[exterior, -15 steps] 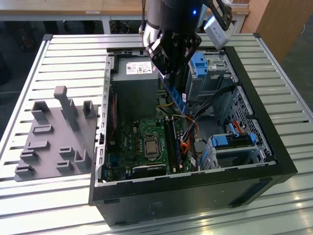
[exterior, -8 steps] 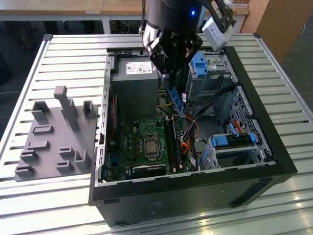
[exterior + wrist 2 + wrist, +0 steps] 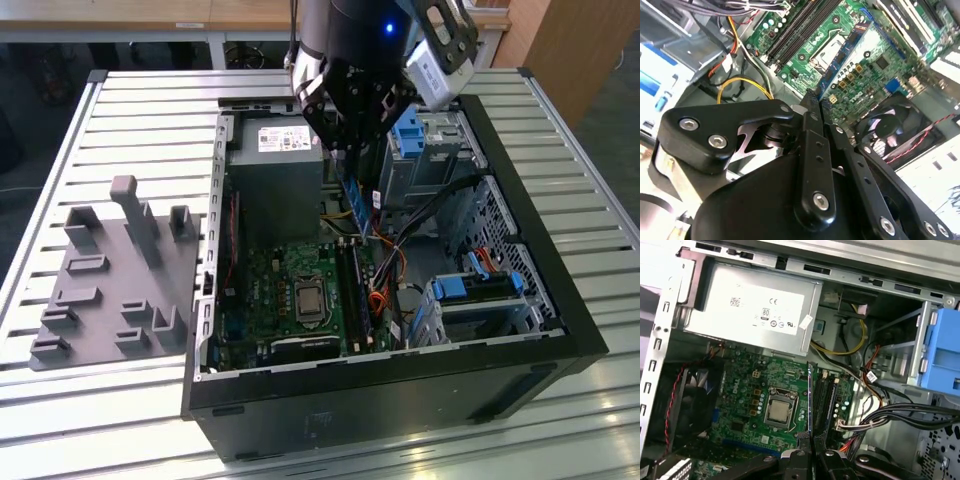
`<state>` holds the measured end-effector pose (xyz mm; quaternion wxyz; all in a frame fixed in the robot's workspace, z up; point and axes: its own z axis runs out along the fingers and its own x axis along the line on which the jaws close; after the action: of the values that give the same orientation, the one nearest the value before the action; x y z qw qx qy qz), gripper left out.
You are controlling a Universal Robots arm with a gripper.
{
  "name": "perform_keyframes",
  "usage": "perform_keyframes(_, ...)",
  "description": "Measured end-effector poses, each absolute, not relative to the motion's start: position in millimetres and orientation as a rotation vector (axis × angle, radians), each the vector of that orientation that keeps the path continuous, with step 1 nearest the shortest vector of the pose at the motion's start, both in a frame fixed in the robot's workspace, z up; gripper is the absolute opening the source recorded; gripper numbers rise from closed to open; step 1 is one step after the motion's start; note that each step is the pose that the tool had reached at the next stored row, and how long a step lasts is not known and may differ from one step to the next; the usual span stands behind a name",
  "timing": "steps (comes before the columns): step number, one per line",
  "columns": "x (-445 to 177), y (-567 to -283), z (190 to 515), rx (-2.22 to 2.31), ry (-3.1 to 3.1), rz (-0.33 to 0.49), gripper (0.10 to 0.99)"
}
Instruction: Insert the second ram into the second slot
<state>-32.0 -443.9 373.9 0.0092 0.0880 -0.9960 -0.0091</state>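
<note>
Pincer [image 3: 349, 162] clamped on memory stick [image 3: 356, 208], poised over board slots [image 3: 362, 295]; tilt or sideways offset could jam it against a slot wall.

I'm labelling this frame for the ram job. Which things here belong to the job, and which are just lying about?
In the job:
gripper, shut on the second ram
memory slots on the motherboard

Lying about:
power supply
blue drive-bay clip
case fan
grey fixture plate beside the case
</note>
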Motion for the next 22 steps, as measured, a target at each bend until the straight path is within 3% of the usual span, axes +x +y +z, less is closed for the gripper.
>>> perform_keyframes(22,-32.0,-443.9,351.2,0.024,-3.124,-0.011,0.137)
